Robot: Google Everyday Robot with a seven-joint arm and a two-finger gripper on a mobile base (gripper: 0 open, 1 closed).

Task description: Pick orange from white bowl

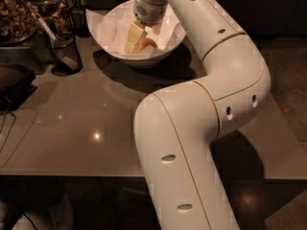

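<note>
- The claw (135, 43) sits low inside the deep, glossy white bowl (112, 28); how far open it is cannot be told.
- The orange (147, 44), smooth and round, lies on the bowl's paper lining just beside the claw.
- The bowl stands on the smooth grey tabletop (86, 123).

The white bowl (169, 51) stood upright near the far edge of the grey counter (96, 109). It was large, deep and glossy, with an uneven rim, and was lined with white paper (96, 20) that poked above the rim on the left. The orange (147, 44) lay inside, low down on the lining, small, round and orange-tan, only partly in view. The gripper (135, 46) reached down into the bowl, just beside the orange on its left.
</note>
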